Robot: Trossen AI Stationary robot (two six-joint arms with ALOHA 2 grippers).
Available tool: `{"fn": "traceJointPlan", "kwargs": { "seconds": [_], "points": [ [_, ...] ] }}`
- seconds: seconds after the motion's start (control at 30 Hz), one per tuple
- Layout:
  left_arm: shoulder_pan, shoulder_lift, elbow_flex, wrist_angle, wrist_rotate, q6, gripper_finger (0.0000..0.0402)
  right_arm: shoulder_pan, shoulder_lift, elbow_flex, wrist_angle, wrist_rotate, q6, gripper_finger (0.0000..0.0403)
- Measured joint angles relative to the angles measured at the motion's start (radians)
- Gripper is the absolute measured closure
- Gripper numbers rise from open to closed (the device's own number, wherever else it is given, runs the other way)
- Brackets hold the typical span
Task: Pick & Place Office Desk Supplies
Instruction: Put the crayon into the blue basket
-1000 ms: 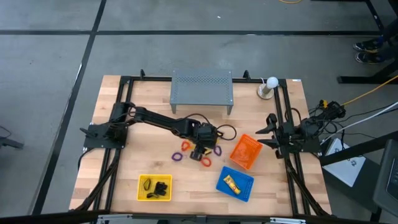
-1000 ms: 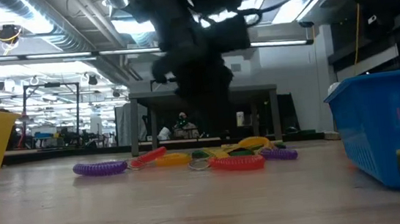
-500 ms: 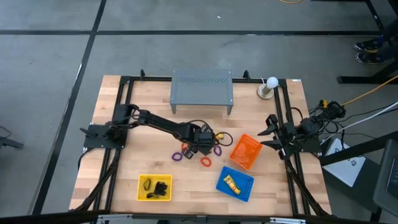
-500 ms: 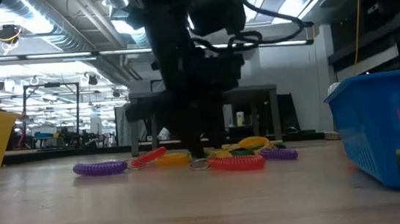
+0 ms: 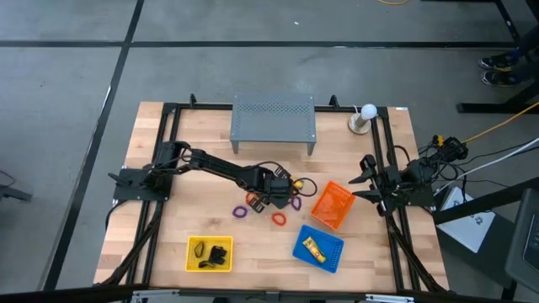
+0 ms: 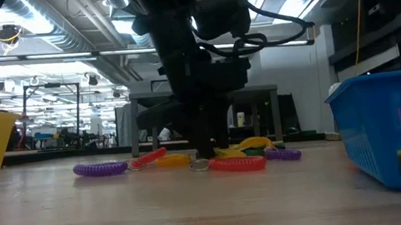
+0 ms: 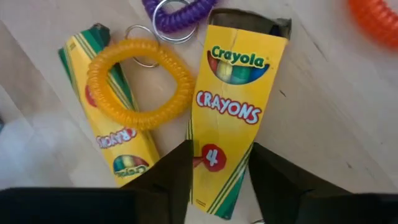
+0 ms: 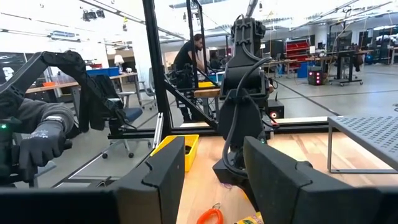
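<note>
Fingers (image 7: pixel 168 180) of the left gripper (image 7: pixel 217 177) straddle a yellow crayon box (image 7: pixel 230 112) reading "Crayola CRAYONS 4" at the desk's middle, jaws open around its end. An orange loop (image 7: pixel 140 84) lies on a second box (image 7: pixel 112 124). Right gripper (image 8: pixel 211 180) waits open by the desk's right edge.

1. Wooden table (image 5: pixel 168 219) carried everything, w/ a black frame (image 5: pixel 168 108) round its edges.
2. Grey perforated metal shelf (image 5: pixel 273 118) stood at the middle of the table's far edge.
3. White ball on a small stand (image 5: pixel 366 112) sat by the far right corner.
4. Orange basket (image 5: pixel 333 204) lay tilted, right of the table's centre.
5. Blue basket (image 5: pixel 318 247) stood near the front edge, right of centre.
6. Yellow basket (image 5: pixel 209 253) stood near the front edge, left of centre.
7. A person (image 8: pixel 189 59) stood in the room beyond the table, seen in the right wrist view.
</note>
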Motion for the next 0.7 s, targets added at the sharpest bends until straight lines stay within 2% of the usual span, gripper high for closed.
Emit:
{"fn": "traceJointPlan", "kwargs": {
  "seconds": [0.23,0.33,0.7],
  "points": [
    [0.0,-0.004,0.0,0.0,-0.004,-0.064,0.035,0.0,0.0,0.0,-0.002,0.0,0.0,0.0238],
    [0.0,-0.019,-0.002,-0.016,-0.003,-0.084,0.0375,0.0,0.0,0.0,-0.002,0.0,0.001,0.0238],
    [-0.041,-0.119,-0.005,-0.087,0.073,-0.219,0.0382,0.0,0.0,0.0,-0.002,0.0,0.013,0.0238]
  ]
}}
